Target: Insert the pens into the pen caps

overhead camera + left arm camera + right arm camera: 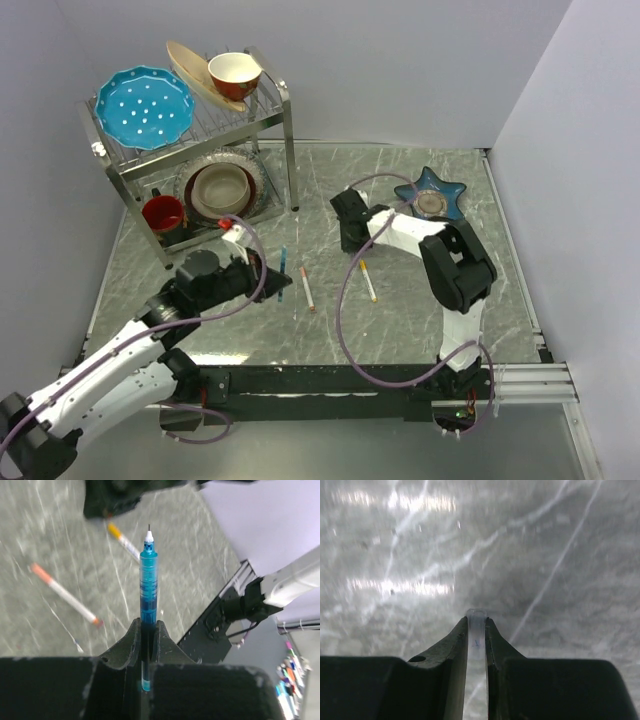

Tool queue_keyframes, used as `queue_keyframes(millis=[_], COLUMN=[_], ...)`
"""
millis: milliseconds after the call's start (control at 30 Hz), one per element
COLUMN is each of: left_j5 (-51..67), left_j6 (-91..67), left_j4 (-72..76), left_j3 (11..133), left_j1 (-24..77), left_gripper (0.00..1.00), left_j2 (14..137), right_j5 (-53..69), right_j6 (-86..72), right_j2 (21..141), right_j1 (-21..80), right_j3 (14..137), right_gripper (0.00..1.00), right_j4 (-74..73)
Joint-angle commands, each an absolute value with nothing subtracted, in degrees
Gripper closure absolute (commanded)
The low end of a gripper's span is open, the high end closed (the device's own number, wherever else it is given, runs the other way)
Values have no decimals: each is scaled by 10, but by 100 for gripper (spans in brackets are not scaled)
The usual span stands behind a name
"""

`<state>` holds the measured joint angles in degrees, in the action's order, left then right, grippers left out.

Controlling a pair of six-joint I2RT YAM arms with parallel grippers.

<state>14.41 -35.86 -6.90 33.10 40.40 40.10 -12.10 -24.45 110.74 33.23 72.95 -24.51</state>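
My left gripper (pixel 148 630) is shut on the turquoise blue pen (pixel 148 577), which sticks out past the fingers with its fine tip pointing away. From above, the blue pen (pixel 283 262) hangs over the table just ahead of the left gripper (pixel 279 281). Two white pens lie on the table: one with orange ends and one with a yellow end (pixel 368 281) (pixel 124 541). My right gripper (pixel 476 622) (pixel 350 240) is low over the marble, shut on a small clear pen cap (pixel 476 630) whose open end shows between the fingertips.
A metal dish rack (pixel 285 110) at the back left holds a blue plate (pixel 145 107), bowls and a red cup (pixel 163 212). A blue star-shaped dish (pixel 455 190) sits at the back right. Grey walls close in three sides.
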Motion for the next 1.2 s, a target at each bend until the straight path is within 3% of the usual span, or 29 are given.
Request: queue_keyframes(millis=[0,267,767,1167], left_j5=[171,165,216,255], left_j6=[-422,-475,-533,-559], left_j4=[35,170,367,428], left_j3=[293,235,235,256], left_j1=[421,445,456,457], left_gripper=[99,99,99,99], left_j2=[430,531,719,773], right_j5=[-98,-32,32,29], right_j6=[-256,-287,-399,-492], right_j2=[1048,974,777,682], right_j1=[340,343,360,386], right_j3=[667,600,465,404], right_gripper=[93,93,92,92], right_j4=[-221,-148,-4,102])
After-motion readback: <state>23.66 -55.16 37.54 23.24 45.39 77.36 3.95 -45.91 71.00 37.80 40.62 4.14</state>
